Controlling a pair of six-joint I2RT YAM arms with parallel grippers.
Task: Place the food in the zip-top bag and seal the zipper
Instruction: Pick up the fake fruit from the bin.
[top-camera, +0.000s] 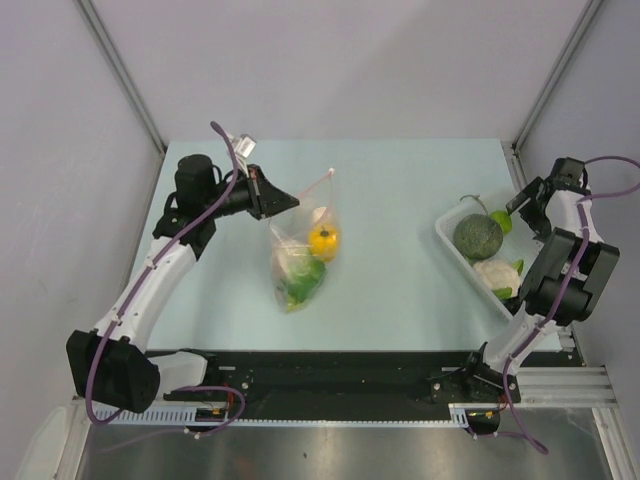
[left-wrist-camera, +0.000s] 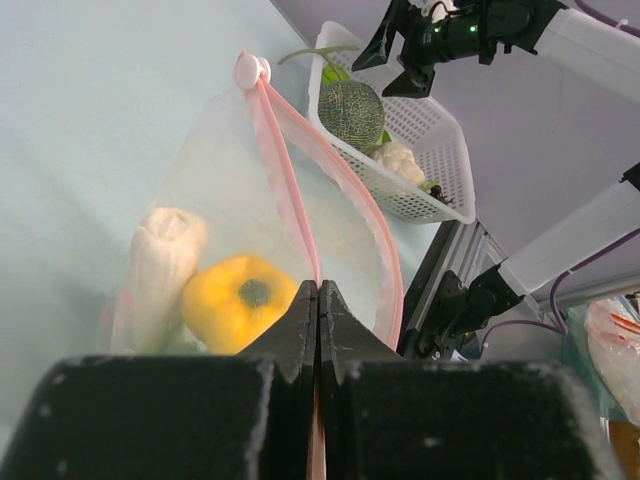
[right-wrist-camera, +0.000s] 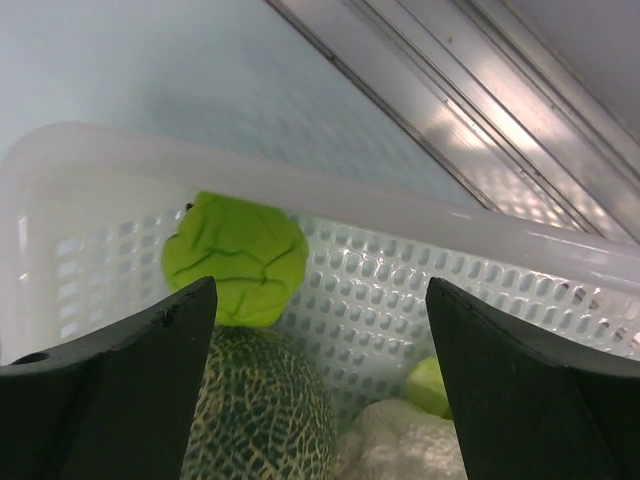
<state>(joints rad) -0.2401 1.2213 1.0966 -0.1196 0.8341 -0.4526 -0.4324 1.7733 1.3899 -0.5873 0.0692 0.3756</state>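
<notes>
The clear zip-top bag lies mid-table, holding food: a yellow pepper, a pale white piece and something green. Its pink zipper stands apart as two strips, so the mouth is open. My left gripper is shut on the near end of that zipper strip, at the bag's left corner. My right gripper hangs open and empty over the white basket at the right. Below it lie more food pieces: a netted green melon, a green leafy piece and a white cauliflower.
The basket sits by the table's right edge, against the right arm. A grey wall post stands just beyond it. In the left wrist view the basket lies past the bag's far end, with the right gripper above it.
</notes>
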